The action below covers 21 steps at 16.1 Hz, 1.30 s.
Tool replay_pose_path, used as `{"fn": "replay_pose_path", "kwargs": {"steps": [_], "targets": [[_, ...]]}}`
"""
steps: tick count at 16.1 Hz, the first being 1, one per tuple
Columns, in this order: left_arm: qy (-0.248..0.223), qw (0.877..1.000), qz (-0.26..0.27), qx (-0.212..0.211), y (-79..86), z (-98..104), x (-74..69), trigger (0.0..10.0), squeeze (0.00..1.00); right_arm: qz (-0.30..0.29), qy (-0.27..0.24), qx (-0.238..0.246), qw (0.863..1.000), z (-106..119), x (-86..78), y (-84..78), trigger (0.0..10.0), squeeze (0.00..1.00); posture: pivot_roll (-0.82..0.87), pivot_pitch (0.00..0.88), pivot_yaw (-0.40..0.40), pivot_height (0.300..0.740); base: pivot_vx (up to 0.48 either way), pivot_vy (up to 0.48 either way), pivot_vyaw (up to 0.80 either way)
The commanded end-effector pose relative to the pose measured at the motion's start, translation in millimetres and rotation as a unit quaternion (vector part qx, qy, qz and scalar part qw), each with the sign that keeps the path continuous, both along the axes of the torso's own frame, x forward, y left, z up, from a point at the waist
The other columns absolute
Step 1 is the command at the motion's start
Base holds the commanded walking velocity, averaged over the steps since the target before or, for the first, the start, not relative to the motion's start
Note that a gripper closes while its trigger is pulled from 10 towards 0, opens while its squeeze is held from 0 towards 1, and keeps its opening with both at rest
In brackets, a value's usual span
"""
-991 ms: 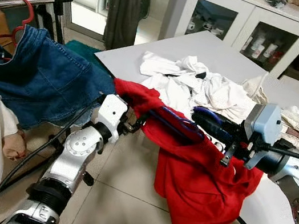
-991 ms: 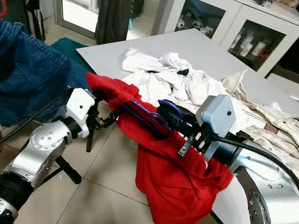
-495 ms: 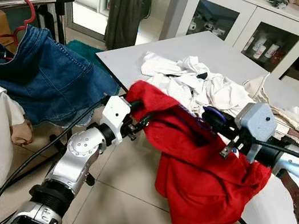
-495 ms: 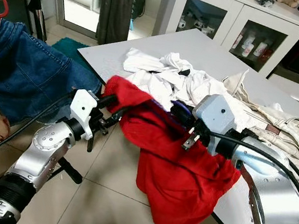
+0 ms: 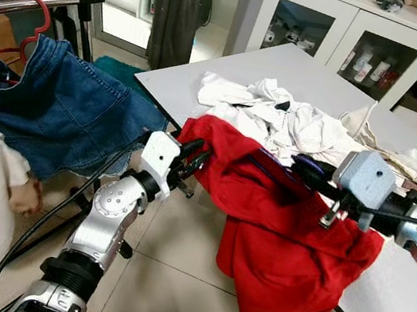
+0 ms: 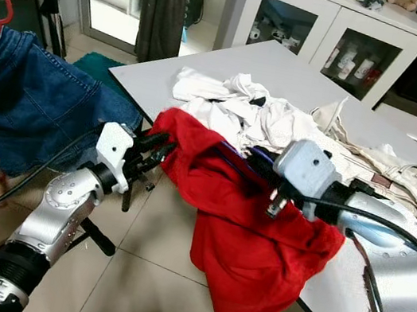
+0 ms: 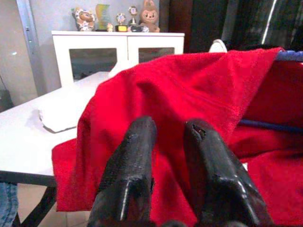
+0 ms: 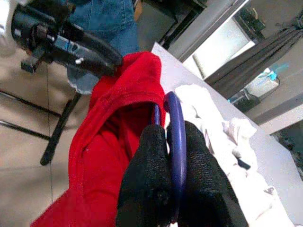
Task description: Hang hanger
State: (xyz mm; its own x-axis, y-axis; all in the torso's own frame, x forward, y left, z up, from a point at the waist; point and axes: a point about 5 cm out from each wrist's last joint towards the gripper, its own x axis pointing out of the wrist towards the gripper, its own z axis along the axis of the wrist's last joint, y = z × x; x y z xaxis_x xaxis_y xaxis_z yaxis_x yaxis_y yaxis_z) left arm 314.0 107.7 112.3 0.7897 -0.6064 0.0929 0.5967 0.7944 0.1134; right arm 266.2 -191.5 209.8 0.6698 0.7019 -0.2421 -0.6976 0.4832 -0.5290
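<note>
Right gripper (image 8: 173,189) clenched on purple plastic hanger (image 8: 176,137) inside red cotton shirt (image 5: 282,242), at white desk (image 5: 288,69) edge. Left gripper (image 7: 168,137) released, fingers apart, at shirt's far shoulder. Metal rail (image 5: 38,1) well apart, robot's left.

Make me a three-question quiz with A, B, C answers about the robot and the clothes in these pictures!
1. Where is the pile of white clothes?
A. on the white table
B. on the floor
C. on the rail

2. What colour is the hanger held by the right gripper?
A. green
B. yellow
C. blue

3. How are the left gripper's jaws?
A. shut on the denim garment
B. a little apart at the red garment
C. holding a cup

Answers: 1 A, the white heap lies on the tabletop. 2 C, a blue bar sits between the right jaws. 3 B, the left wrist view shows a gap between them, red cloth just ahead.
</note>
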Motion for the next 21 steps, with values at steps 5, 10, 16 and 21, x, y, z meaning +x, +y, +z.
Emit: {"fn": "replay_pose_path", "kwargs": {"steps": [5,10,16,21], "targets": [[-0.001,1.0,-0.013,-0.004,-8.5,0.5,-2.5,0.0,0.0,-0.01,-0.005,-0.004,1.0,4.7,2.4,-2.6,0.0,0.0,-0.01,0.0,-0.071,0.74,0.0,0.0,0.0],[-0.028,0.997,-0.062,0.025,-11.7,0.9,-10.7,10.0,1.0,0.012,-0.015,0.028,0.999,11.3,1.5,17.1,0.0,0.0,-0.01,0.0,-0.071,0.74,0.0,0.0,0.0],[-0.048,0.996,-0.068,0.043,-9.1,0.2,-13.2,10.0,1.0,-0.002,-0.036,0.048,0.998,19.0,6.6,24.9,0.0,0.0,-0.01,0.0,-0.07,0.74,0.0,0.0,0.0],[-0.037,0.999,0.005,0.029,0.4,0.8,-1.8,10.0,1.0,0.01,-0.047,0.057,0.997,25.8,3.4,29.9,0.0,0.0,-0.01,0.0,-0.073,0.74,0.0,0.0,0.0]]}}
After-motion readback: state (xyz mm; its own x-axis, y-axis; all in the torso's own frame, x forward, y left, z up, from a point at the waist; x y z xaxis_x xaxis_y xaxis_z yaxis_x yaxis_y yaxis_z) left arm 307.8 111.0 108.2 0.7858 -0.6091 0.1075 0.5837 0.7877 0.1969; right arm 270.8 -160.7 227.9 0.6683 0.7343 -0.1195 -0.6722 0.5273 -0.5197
